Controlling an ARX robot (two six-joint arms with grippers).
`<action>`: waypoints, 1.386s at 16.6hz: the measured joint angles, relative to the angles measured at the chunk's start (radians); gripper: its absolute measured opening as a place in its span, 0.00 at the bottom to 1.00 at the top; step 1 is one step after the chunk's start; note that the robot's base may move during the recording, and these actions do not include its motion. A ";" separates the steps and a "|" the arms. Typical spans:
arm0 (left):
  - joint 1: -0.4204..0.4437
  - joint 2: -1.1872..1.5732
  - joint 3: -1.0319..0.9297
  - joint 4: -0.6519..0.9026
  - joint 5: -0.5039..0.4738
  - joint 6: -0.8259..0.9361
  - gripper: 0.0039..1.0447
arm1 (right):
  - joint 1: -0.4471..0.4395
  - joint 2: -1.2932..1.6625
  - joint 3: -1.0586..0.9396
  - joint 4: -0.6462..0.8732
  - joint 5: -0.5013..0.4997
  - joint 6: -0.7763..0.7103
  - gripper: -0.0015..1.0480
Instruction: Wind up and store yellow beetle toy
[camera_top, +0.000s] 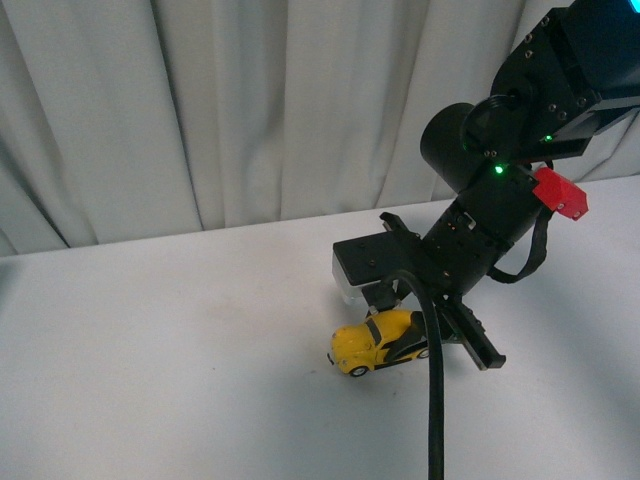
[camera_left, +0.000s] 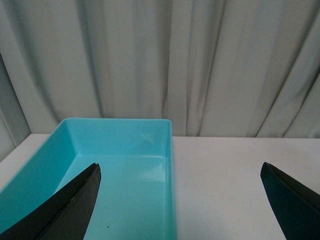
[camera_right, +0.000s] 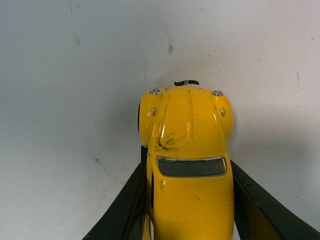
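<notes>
Clamping beetle (camera_top: 365, 345) by its flanks, right gripper (camera_top: 402, 325) holds it wheels-down on table (camera_top: 180, 370), probably to drag it back for winding. Left gripper (camera_left: 179, 170) hangs spread, empty, above bin (camera_left: 120, 131), the likely storage spot.

In the front view the beetle toy (camera_top: 375, 343) sits on the table (camera_top: 150, 360), at about 5 o'clock from the table's middle, with its nose toward 8 o'clock. The curtain (camera_top: 250, 110) hangs behind the table's far edge at 12 o'clock. The right arm (camera_top: 480, 210) reaches down from 1 o'clock. The right gripper (camera_right: 187, 165) straddles the toy's rear half, one finger against each flank. A cable (camera_top: 435, 400) runs in front of the toy's tail toward 6 o'clock.

In the left wrist view a bin (camera_left: 120, 131) rests on the table before the curtain. The left gripper (camera_left: 180, 172) is spread wide, one fingertip (camera_left: 75, 205) in front of the bin.
</notes>
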 joint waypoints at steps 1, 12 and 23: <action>0.000 0.000 0.000 0.000 0.000 0.000 0.94 | -0.011 -0.005 -0.013 0.008 -0.008 -0.007 0.40; 0.000 0.000 0.000 0.000 0.000 0.000 0.94 | -0.322 -0.072 -0.215 0.019 -0.105 -0.160 0.39; 0.000 0.000 0.000 0.000 0.000 0.000 0.94 | -0.450 -0.080 -0.235 -0.037 -0.114 -0.184 0.42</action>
